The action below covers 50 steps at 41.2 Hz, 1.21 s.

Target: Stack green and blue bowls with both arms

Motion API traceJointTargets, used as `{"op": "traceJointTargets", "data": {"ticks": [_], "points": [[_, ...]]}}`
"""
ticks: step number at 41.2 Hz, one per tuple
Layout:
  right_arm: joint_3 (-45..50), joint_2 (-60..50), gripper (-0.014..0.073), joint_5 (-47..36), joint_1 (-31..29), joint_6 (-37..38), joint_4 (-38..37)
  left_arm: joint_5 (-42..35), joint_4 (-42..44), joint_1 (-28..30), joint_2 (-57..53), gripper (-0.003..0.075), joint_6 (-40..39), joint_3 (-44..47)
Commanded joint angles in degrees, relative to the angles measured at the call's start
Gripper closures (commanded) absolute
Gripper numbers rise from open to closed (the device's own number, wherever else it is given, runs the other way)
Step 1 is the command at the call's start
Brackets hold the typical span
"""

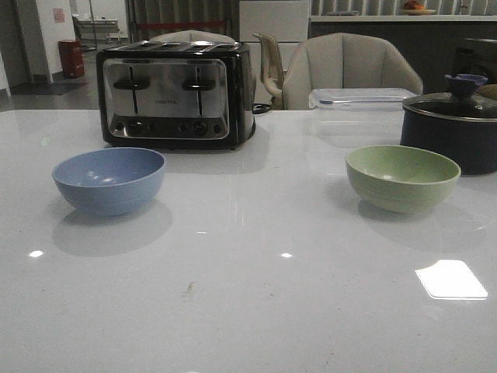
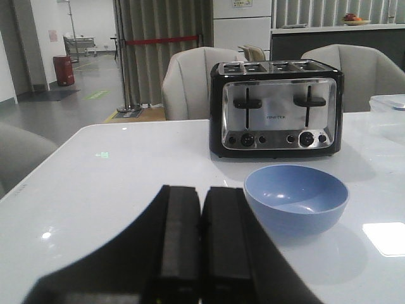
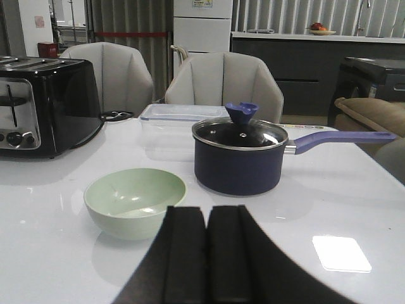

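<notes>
Front view: blue bowl [image 1: 109,180] left, green bowl [image 1: 402,178] right, well apart on surface [image 1: 248,295] | both grippers' jaws closed, empty

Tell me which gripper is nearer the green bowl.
Right. The right gripper sits just short of the green bowl; the left gripper is by the blue bowl instead.

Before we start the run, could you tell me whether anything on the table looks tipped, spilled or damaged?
Nothing stands out. The blue bowl and green bowl both sit upright, apart and empty, the toaster stands square, and the pot has its lid on.
</notes>
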Motion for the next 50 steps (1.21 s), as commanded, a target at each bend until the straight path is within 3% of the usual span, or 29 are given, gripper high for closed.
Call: {"op": "traceJointTargets", "data": {"ticks": [1,34,41,50], "points": [[-0.28,-1.04,0.0554,-5.27,-0.23,-0.12,-0.55,-5.07,-0.46,0.01,-0.98,0.0621,-0.56,0.43],[-1.38,-1.04,0.0554,-6.57,-0.23,-0.12,-0.74,-7.81,-0.46,0.01,-0.98,0.0621,-0.56,-0.66],[-10.34,-0.61,0.0554,-2.91,-0.19,-0.12,-0.74,-5.24,-0.60,0.01,-0.73,0.0621,-0.69,-9.67],[-26.50,6.51,0.0554,7.59,-0.19,-0.12,-0.74,5.51,-0.60,0.01,5.48,0.0621,-0.69,-26.98]]}}
